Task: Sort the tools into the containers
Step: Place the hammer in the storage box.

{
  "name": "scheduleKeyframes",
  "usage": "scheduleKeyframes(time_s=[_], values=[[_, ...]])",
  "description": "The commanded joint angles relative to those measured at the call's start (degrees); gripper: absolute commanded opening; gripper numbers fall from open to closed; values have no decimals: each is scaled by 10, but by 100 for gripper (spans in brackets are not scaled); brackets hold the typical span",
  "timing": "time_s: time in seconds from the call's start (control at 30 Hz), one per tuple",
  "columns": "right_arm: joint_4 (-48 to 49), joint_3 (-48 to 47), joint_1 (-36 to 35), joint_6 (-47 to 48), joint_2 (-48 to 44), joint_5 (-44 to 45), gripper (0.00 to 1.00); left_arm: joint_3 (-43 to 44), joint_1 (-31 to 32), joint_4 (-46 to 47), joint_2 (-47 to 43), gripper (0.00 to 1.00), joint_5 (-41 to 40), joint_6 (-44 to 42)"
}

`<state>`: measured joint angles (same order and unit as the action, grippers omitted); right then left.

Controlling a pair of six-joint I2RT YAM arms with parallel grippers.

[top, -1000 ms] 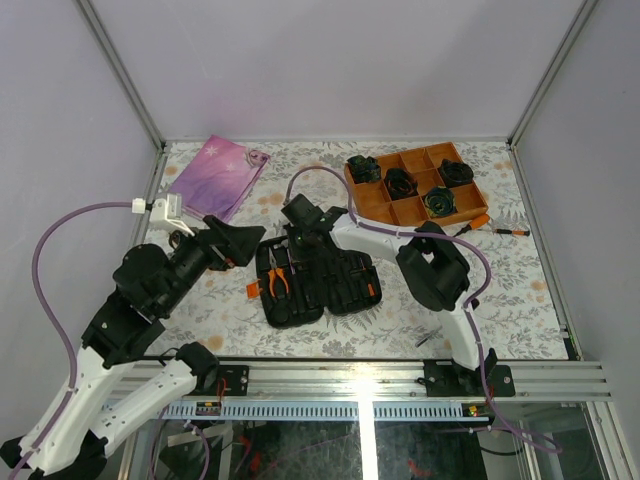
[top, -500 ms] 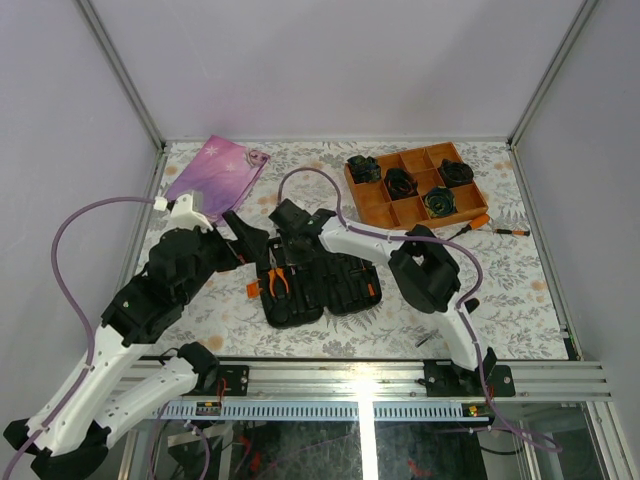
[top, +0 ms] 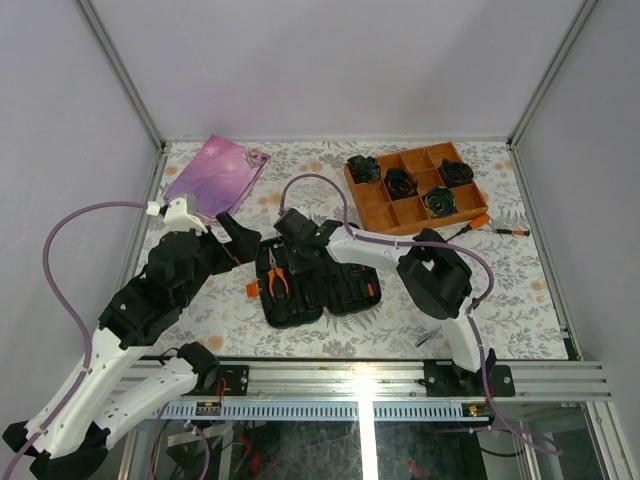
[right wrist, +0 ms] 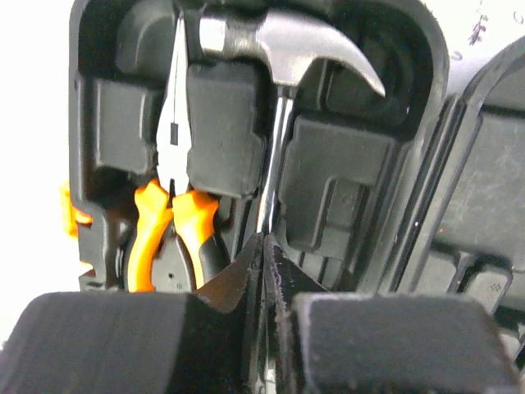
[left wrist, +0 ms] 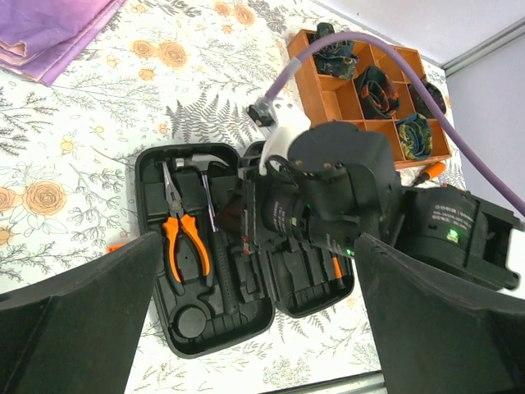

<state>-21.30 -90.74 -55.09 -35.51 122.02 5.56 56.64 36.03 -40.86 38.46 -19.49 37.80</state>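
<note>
The black tool case [top: 300, 305] lies open at the table's middle. Its left half holds orange-handled pliers [top: 278, 272] and a steel hammer [right wrist: 279, 41]. My right gripper [top: 288, 243] reaches down into that half. In the right wrist view it [right wrist: 264, 240] is shut on the hammer's thin shaft, just right of the pliers [right wrist: 172, 139]. My left gripper [top: 240, 238] hovers wide open at the case's left end, holding nothing. An orange-handled tool [top: 371, 290] sits in the right half. A screwdriver [top: 478, 222] and a thin driver [top: 510, 232] lie loose at the right.
An orange divided tray [top: 415, 210] with black rosette bundles stands at the back right. A pink-purple pouch [top: 215, 175] lies at the back left. A small dark piece [top: 428, 338] lies near the front edge. The right arm's purple cable arcs over the case.
My left arm has drawn in closer to the case's left end, its gripper still wide open. The right wrist has shifted slightly over the case's left half.
</note>
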Motion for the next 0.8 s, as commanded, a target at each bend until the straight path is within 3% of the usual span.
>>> scheduleKeyframes(time_s=[0.0,0.1,0.3,0.5,0.77], values=[[45,36,5,28,-63,-32,13,21,4,-9,-5,100,-35,-7],[107,49,18,31,-120,-46,28,23,4,-9,-16,100,-42,-20],[160,157,42,3,-257,-20,37,23,4,-14,-27,100,-35,-50],[63,298,44,-25,-431,109,42,11,4,-35,-14,100,-17,-60],[-112,454,45,-152,-657,256,51,-33,4,-56,9,100,-1,-37]])
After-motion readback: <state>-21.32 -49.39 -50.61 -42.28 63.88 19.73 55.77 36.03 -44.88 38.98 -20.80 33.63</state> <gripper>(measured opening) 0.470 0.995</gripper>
